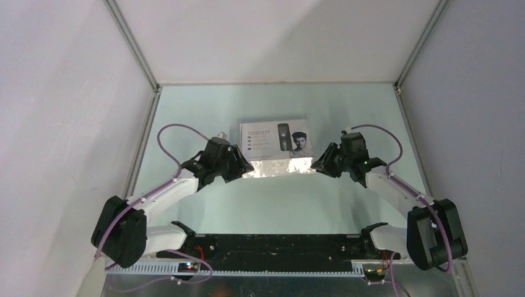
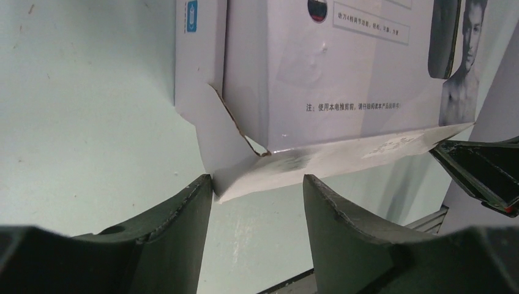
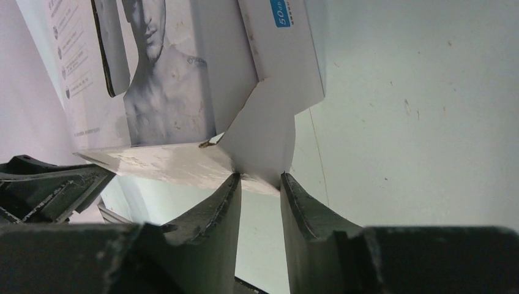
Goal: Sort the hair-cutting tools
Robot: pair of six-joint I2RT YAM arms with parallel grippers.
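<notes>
Left gripper (image 2: 257,184), jaws apart, and right gripper (image 3: 259,177), grip uncertain, straddle corners of the near flap (image 1: 275,167) on a white printed cardboard box (image 1: 273,139), apparently to open it; hair-cutting tools unseen, presumably inside.

This is a robotics lab test cell. A pale green worktop (image 1: 272,204) is boxed in by plain white panels (image 1: 62,124) on aluminium frame rails (image 1: 133,43). A left arm (image 1: 164,189) and a right arm (image 1: 396,185) are bolted at its near edge, with purple cables (image 1: 167,145) looped along them. A slotted cable duct (image 1: 266,267) and small status lights (image 1: 189,266) sit by their bases.
</notes>
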